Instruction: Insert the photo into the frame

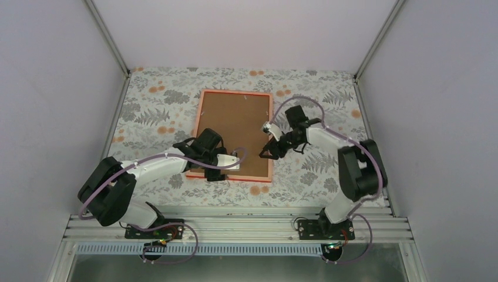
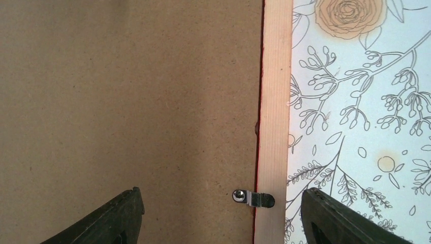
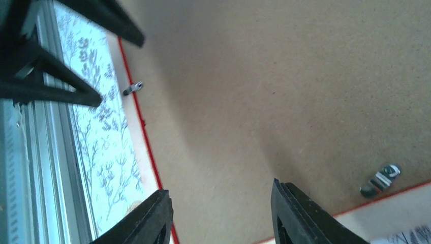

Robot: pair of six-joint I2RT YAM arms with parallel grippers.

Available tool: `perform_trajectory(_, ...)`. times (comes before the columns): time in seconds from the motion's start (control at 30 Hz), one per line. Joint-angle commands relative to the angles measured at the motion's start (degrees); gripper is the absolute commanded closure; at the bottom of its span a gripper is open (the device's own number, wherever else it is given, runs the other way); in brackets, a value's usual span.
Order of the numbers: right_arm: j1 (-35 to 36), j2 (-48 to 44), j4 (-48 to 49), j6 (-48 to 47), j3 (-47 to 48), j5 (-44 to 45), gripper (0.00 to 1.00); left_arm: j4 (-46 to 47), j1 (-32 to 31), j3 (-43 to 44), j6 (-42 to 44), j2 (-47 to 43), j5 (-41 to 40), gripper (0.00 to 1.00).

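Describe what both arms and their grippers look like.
Both the left arm and right arm have white tubes, bulky black joints and a looping lilac cable. The left gripper and right gripper have black, tapered fingers.

Matt brown fibreboard backing board (image 2: pixel 127 91), pale grainy wood frame (image 2: pixel 274 101) back, shiny metal clip (image 2: pixel 253 197)

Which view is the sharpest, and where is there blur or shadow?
Left wrist view: sharpest; the brown board shows its grain and the metal clip is crisp, under even light. Right wrist view: softer; a broad shadow darkens the board's upper left, and the lower-right clip is blurred. Top view: even light, no glare.
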Motion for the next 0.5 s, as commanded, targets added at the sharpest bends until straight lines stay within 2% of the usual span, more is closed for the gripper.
perform_trajectory(0.0, 1.22, -10.79, 6.55, -10.21, -7.07, 0.34, 0.49, 1.52, -0.29, 0.0, -4.73, -0.07, -2.28, 0.22)
perform_trajectory(0.17, 7.08, -17.57, 11.56, -16.62, -14.88, 7.01, 0.47, 1.42, -0.37, 0.6, -8.96, 0.33, -3.62, 0.22)
perform_trajectory(0.47, 16.52, -21.37, 21.41, -20.25, -24.36, 15.81, 0.43, 1.09, -0.53, 1.29, -13.33, 2.01, -4.32, 0.22)
